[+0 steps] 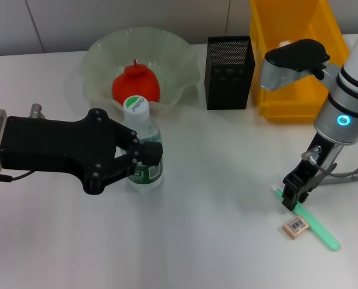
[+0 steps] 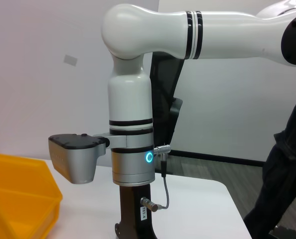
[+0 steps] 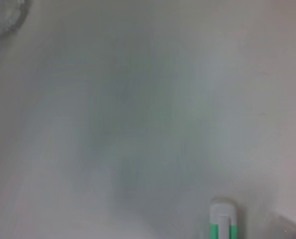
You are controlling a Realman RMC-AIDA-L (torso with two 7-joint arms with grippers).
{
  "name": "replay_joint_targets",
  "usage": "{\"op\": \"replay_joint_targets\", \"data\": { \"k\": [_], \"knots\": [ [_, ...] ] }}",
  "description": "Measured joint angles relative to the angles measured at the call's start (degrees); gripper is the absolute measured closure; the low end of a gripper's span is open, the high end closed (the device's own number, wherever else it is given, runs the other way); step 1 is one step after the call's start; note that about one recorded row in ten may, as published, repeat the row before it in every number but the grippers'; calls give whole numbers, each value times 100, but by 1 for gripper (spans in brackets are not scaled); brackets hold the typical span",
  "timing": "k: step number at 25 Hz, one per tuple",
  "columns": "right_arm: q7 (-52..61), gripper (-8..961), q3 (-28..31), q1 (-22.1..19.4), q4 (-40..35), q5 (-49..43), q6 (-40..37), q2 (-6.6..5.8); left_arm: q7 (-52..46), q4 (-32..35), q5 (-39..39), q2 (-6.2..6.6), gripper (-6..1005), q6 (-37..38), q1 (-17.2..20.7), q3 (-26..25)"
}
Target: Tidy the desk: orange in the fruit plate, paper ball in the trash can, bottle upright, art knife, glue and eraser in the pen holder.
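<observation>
The left gripper (image 1: 144,158) reaches in from the left of the desk (image 1: 215,241), and its black fingers (image 1: 147,150) are shut beside the bottle (image 1: 141,147). The bottle stands upright, white cap on top, just in front of the fruit plate (image 1: 100,54), where the orange (image 1: 135,83) already lies.

The right gripper (image 1: 295,195) is down at the desk surface on the right, its fingertips touching the far end of the art knife (image 1: 314,226), a green and white stick lying flat. I cannot tell whether those fingers are parted or closed on it. The eraser (image 1: 296,227) lies flat just beside the knife, apart from the fingertips.

The pen holder (image 1: 229,72) stands between the fruit plate and the trash can (image 1: 275,90), where the paper ball (image 1: 284,43) shows as a small white lump inside
</observation>
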Motion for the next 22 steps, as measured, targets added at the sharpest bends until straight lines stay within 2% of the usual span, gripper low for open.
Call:
{"op": "replay_joint_targets", "data": {
  "k": [22],
  "knots": [
    [-55,690,-7,8,151,-34,112,-3,-1,27,-60,6,988,-14,19,-18]
  ]
}}
